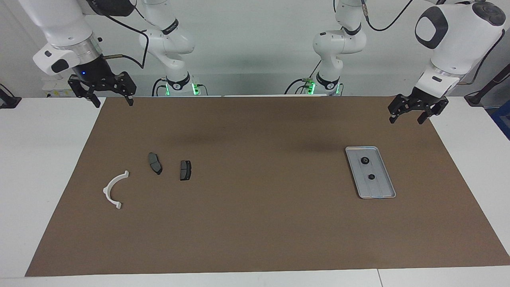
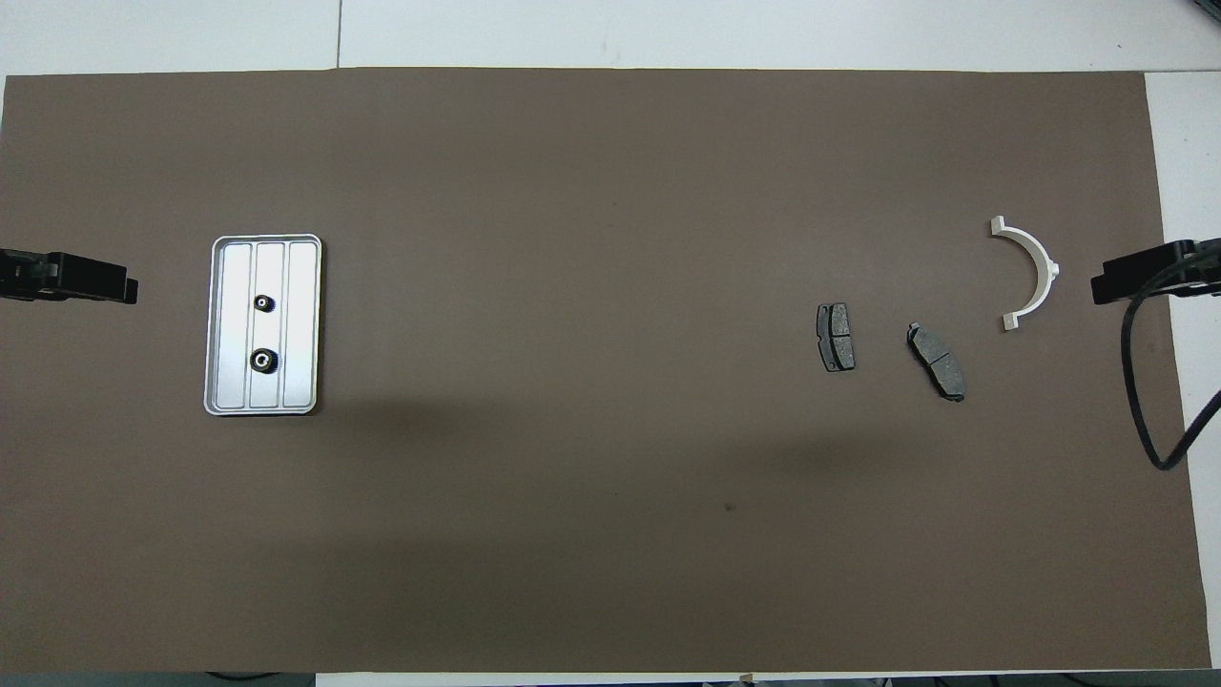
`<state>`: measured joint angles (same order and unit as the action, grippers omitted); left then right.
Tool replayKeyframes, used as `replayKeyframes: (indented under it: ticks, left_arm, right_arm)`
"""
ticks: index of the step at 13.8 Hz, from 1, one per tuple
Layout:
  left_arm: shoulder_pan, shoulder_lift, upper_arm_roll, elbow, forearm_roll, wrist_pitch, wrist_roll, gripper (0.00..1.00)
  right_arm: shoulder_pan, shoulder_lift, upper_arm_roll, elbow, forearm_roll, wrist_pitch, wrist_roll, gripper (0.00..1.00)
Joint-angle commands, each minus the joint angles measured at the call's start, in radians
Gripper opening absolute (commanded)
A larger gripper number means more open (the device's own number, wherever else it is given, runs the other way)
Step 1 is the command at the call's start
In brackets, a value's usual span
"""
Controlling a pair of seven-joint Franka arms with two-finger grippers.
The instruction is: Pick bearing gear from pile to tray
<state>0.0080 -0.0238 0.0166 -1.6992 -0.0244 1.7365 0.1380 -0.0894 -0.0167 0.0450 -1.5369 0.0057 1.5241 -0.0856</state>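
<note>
The silver tray [image 1: 381,188] [image 2: 301,324] lies on the brown mat toward the left arm's end, with two small black bearing gears [image 1: 364,160] [image 1: 371,177] [image 2: 264,303] [image 2: 262,360] on its floor. The pile toward the right arm's end is a white half-ring arc [image 1: 106,190] [image 2: 1047,267] and two dark brake pads [image 1: 155,163] [image 1: 185,170] [image 2: 837,337] [image 2: 937,361]; no gear shows there. My left gripper [image 1: 406,119] [image 2: 129,289] hangs open and empty over the mat's end beside the tray. My right gripper [image 1: 114,103] [image 2: 1097,286] waits open over the mat's edge near the arc.
The brown mat [image 1: 259,223] covers most of the white table. A black cable [image 2: 1145,420] loops down by the right gripper at the mat's end.
</note>
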Motion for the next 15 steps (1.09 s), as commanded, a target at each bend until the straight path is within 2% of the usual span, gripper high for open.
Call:
replayKeyframes:
  ticks: [1,15]
  left_arm:
    - [-0.002,0.004,0.003,0.036,0.001,-0.017,-0.003,1.00]
    - [-0.008,0.004,0.000,0.036,0.000,0.003,-0.012,1.00]
  right_arm:
    - [-0.024,-0.017,0.018,-0.020,-0.012,0.013,-0.014,1.00]
    - [-0.027,-0.014,0.018,-0.020,-0.012,0.013,-0.014,1.00]
